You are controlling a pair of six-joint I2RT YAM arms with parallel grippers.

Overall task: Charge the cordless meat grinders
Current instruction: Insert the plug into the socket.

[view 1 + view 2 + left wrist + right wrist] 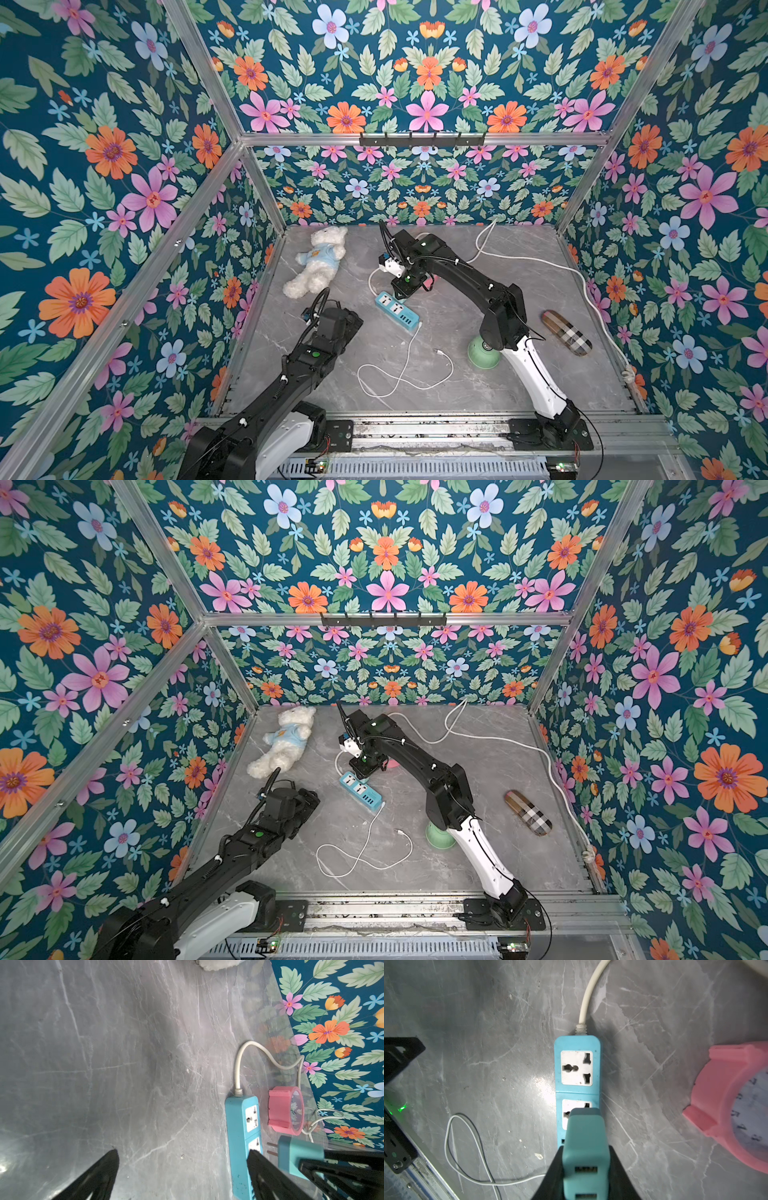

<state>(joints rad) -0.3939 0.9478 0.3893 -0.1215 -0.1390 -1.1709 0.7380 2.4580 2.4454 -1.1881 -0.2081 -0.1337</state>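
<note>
The mint-green dome-shaped meat grinder (482,355) (438,837) stands at the front right of the table, partly behind my right arm. My right gripper (584,1153) (402,294) is shut on a teal plug adapter (583,1136) (299,1155), which hangs just above the second socket of the blue power strip (397,311) (578,1068). The adapter's prongs (272,1149) point at the strip and stand clear of it. My left gripper (182,1154) is open over bare table beside the strip, holding nothing. A loose white charging cable (403,374) runs from the strip's near end.
A pink alarm clock (284,1111) (733,1105) lies right beside the strip. A white teddy bear (318,259) lies at the back left, and a plaid case (566,332) at the right. The strip's thick white cord (540,262) loops along the back and right edge.
</note>
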